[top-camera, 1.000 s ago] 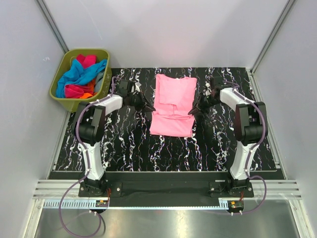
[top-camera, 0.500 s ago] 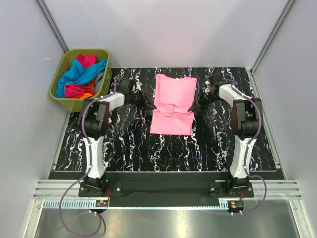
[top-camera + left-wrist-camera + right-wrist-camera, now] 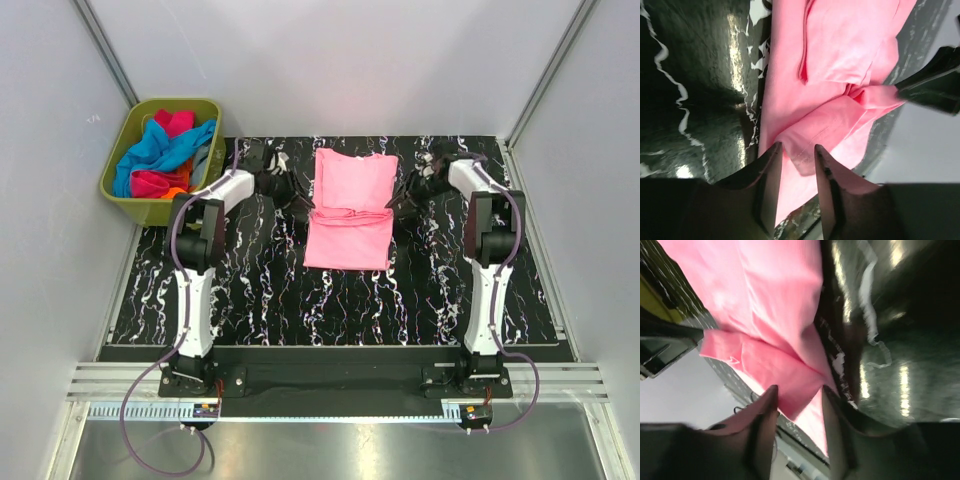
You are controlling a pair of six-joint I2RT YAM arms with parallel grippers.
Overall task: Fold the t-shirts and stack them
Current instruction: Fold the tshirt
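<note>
Now the left jaws and right jaws are standing a little open, holding nothing, at the edges of the soft, folded pink t-shirt [image 3: 348,215].

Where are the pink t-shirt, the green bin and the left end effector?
pink t-shirt [image 3: 347,242]: top view, lower half
olive-green bin [image 3: 118,145]: top view, left rim
left end effector [image 3: 796,148]: left wrist view, between its fingertips
</note>
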